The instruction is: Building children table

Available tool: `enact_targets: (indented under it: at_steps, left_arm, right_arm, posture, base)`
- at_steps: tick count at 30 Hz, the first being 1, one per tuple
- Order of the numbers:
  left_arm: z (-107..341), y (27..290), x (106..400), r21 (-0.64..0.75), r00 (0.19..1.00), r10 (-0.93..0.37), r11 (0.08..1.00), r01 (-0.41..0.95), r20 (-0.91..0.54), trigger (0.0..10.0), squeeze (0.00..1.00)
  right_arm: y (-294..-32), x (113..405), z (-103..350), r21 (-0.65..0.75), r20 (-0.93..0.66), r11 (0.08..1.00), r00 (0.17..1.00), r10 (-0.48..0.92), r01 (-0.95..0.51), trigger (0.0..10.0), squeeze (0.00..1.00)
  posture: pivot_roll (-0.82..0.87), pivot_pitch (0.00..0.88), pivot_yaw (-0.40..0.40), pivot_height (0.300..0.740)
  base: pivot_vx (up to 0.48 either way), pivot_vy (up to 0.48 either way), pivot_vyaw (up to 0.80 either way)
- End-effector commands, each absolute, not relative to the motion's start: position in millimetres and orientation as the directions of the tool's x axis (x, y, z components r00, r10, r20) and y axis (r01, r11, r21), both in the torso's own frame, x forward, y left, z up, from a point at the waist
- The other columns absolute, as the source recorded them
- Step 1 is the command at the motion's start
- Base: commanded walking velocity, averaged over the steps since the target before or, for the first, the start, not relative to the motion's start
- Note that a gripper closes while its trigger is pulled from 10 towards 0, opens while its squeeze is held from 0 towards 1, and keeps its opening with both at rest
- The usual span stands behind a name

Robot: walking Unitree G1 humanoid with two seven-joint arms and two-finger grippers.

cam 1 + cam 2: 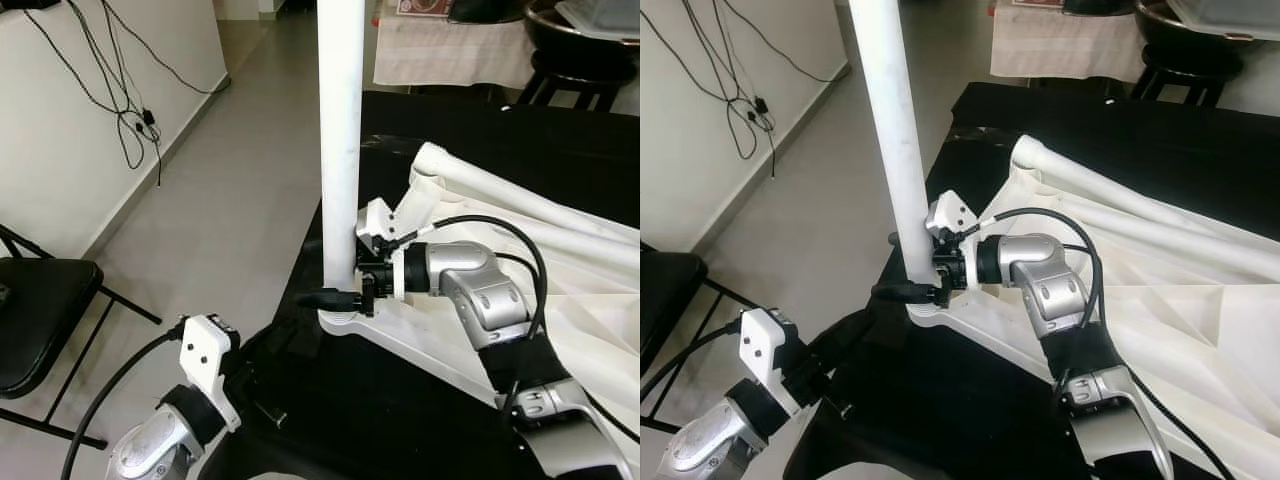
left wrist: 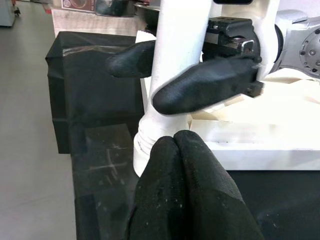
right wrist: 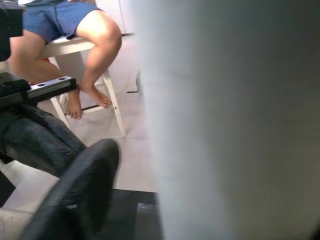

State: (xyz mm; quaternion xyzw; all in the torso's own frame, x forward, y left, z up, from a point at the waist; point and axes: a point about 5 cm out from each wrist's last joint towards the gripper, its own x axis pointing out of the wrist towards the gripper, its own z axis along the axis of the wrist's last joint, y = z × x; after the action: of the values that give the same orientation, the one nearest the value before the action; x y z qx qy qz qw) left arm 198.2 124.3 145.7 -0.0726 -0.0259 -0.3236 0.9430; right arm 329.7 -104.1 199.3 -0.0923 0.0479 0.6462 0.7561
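Note:
A white table leg stands upright at the near corner of the white tabletop, which lies flat on a black-covered surface. My right gripper is open around the leg just above its threaded base; in the left wrist view its black fingers stand open on both sides of the leg. The right wrist view has the leg close up beside one finger. My left gripper is shut with nothing in it, low in front of the leg's base and apart from it.
A black folding chair stands on the floor at the left, under cables hanging on the wall. A cloth-covered table and a black stool stand behind. A person's bare legs rest by a white stool.

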Motion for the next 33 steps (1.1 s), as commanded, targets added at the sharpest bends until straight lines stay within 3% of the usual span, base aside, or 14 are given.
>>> enact_targets:
  at_steps: [1, 6, 11, 14, 15, 16, 18, 19, 20, 21, 22, 24, 32, 33]
  left_arm:
    - [142, 124, 196, -0.13, 0.792, -0.605, 0.782, 0.61, 0.083, 10.0, 0.0]
    - [143, 124, 197, -0.132, 0.79, -0.608, 0.779, 0.613, 0.082, 10.0, 0.0]
    - [143, 125, 197, -0.132, 0.789, -0.609, 0.778, 0.614, 0.081, 10.0, 0.0]
    - [143, 127, 198, -0.13, 0.787, -0.612, 0.777, 0.616, 0.078, 10.0, 0.0]
    - [143, 128, 198, -0.128, 0.788, -0.611, 0.778, 0.615, 0.076, 10.0, 0.0]
    - [143, 128, 198, -0.128, 0.788, -0.611, 0.778, 0.615, 0.076, 10.0, 0.0]
    - [143, 129, 198, -0.127, 0.79, -0.609, 0.78, 0.613, 0.075, 10.0, 0.0]
    - [143, 130, 198, -0.125, 0.791, -0.608, 0.781, 0.612, 0.074, 10.0, 0.0]
    - [143, 132, 198, -0.124, 0.792, -0.606, 0.783, 0.61, 0.074, 10.0, 0.0]
    - [143, 132, 198, -0.124, 0.792, -0.606, 0.783, 0.61, 0.074, 10.0, 0.0]
    - [143, 133, 199, -0.123, 0.792, -0.606, 0.783, 0.61, 0.073, 10.0, 0.0]
    - [143, 134, 200, -0.122, 0.793, -0.605, 0.783, 0.609, 0.072, 10.0, 0.0]
    - [141, 138, 201, -0.119, 0.791, -0.609, 0.782, 0.612, 0.057, 10.0, 0.0]
    - [141, 139, 201, -0.116, 0.797, -0.601, 0.789, 0.603, 0.057, 10.0, 0.0]
  right_arm:
    - [-96, 326, 202, -0.078, -0.174, 0.075, 0.088, 0.981, -0.994, 0.0, 0.0]
    - [-97, 321, 200, -0.079, -0.168, 0.06, 0.073, 0.983, -0.995, 0.0, 0.0]
    - [-104, 321, 199, -0.085, -0.142, 0.119, 0.13, 0.981, -0.989, 0.0, 0.0]
    - [-111, 319, 198, -0.11, -0.124, 0.211, 0.224, 0.967, -0.971, 0.0, 0.0]
    - [-111, 317, 196, -0.122, -0.113, 0.302, 0.315, 0.942, -0.946, 0.0, 0.0]
    - [-111, 317, 196, -0.122, -0.113, 0.302, 0.315, 0.942, -0.946, 0.0, 0.0]
    - [-110, 315, 194, -0.118, -0.097, 0.382, 0.394, 0.914, -0.916, 0.0, 0.0]
    - [-108, 314, 191, -0.118, -0.085, 0.498, 0.509, 0.857, -0.859, 0.0, 0.0]
    - [-109, 315, 183, -0.173, -0.075, 0.724, 0.742, 0.666, -0.668, 0.0, 0.0]
    - [-109, 315, 183, -0.173, -0.075, 0.724, 0.742, 0.666, -0.668, 0.0, 0.0]
    - [-103, 303, 172, -0.191, -0.076, 0.803, 0.825, 0.561, -0.564, 0.0, 0.0]
    - [-99, 294, 166, -0.201, -0.074, 0.843, 0.866, 0.495, -0.499, 0.0, 0.0]
    - [-91, 296, 164, -0.201, -0.089, 0.823, 0.846, 0.525, -0.532, 0.0, 0.0]
    - [-86, 295, 162, -0.195, -0.104, 0.805, 0.828, 0.55, -0.56, 4.9, 0.0]
  posture:
    - [-0.06, 0.131, 0.015, 0.74]
    - [-0.06, 0.135, 0.023, 0.74]
    - [-0.07, 0.137, 0.033, 0.74]
    - [-0.07, 0.136, 0.035, 0.74]
    - [-0.07, 0.137, 0.037, 0.74]
    - [-0.07, 0.137, 0.037, 0.74]
    - [-0.07, 0.139, 0.036, 0.74]
    - [-0.07, 0.139, 0.036, 0.74]
    - [-0.08, 0.143, 0.043, 0.74]
    - [-0.08, 0.143, 0.043, 0.74]
    - [-0.08, 0.143, 0.052, 0.74]
    - [-0.08, 0.144, 0.062, 0.74]
    - [-0.08, 0.131, 0.069, 0.74]
    - [-0.08, 0.13, 0.078, 0.74]
  base:
    - [0.0, 0.0, 0.0]
    - [0.0, 0.0, 0.0]
    - [0.0, 0.0, 0.0]
    - [0.0, 0.0, 0.0]
    - [0.0, 0.0, 0.0]
    - [0.0, 0.0, 0.0]
    - [0.0, 0.0, 0.0]
    - [0.0, 0.0, 0.0]
    - [0.0, 0.0, 0.0]
    - [0.0, 0.0, 0.0]
    - [0.0, 0.0, 0.0]
    - [0.0, 0.0, 0.0]
    - [0.0, 0.0, 0.0]
    - [0.0, 0.0, 0.0]
